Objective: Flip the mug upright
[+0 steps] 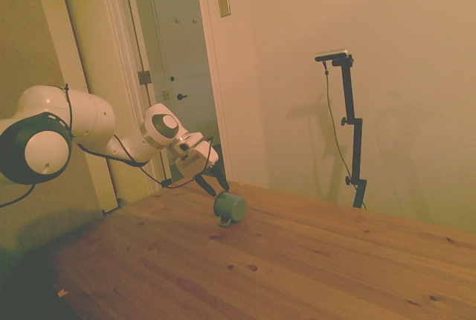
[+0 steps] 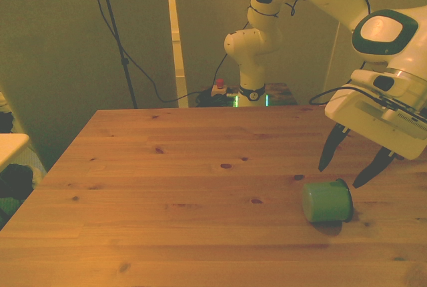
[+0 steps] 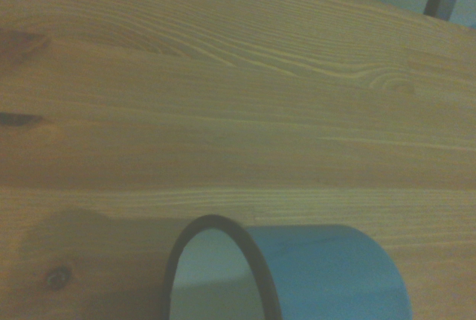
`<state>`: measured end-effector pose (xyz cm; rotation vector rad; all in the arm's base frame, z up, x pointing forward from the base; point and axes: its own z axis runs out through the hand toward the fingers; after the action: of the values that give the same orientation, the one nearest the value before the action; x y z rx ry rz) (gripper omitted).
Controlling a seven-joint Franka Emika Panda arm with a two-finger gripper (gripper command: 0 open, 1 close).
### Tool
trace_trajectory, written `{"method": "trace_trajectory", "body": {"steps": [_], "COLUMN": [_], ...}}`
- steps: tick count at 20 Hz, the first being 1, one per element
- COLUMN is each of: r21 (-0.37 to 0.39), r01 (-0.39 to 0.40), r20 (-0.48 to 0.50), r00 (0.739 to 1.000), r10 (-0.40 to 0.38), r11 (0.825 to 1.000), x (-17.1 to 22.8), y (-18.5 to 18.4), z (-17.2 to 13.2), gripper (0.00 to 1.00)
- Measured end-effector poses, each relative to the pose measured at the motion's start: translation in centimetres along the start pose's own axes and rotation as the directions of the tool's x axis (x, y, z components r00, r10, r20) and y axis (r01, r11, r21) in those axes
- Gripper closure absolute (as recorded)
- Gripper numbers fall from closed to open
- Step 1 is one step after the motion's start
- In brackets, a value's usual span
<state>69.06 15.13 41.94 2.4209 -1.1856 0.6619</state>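
Lying on its side on the counter [image 2: 167, 187], the mug [image 2: 326, 201] sits just below the spread-apart pincer [image 2: 352, 165], its long axis running left-right in the front view.

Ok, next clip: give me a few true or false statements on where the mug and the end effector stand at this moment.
1. The mug lies on its side on the table. True.
2. The end effector is shut on the mug. False: its fingers are spread open and sit just above the mug, toward its rim end, not gripping it.
3. In the front view the mug's open rim faces the front view's right. True: the dark rim is at that end.
4. The mug rests near the front view's left edge of the table. False: it lies toward the front view's right.
5. The wrist view shows the mug's opening. True.
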Motion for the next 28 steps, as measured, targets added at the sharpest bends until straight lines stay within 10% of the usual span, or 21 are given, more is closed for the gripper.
{"method": "trace_trajectory", "body": {"steps": [21,22,28], "r21": [-0.214,-0.217,-0.239], "r01": [-0.056,-0.055,-0.057], "r20": [-0.201,-0.204,-0.231], "r00": [0.979,0.979,0.973], "r10": [0.012,0.01,0.001], "r11": [0.975,0.974,0.969], "x": [-2.1,-2.1,-2.1], "y": [-3.0,-3.1,-3.1], "z": [3.5,3.5,3.8], "gripper": [0.0,1.0,1.0]}}
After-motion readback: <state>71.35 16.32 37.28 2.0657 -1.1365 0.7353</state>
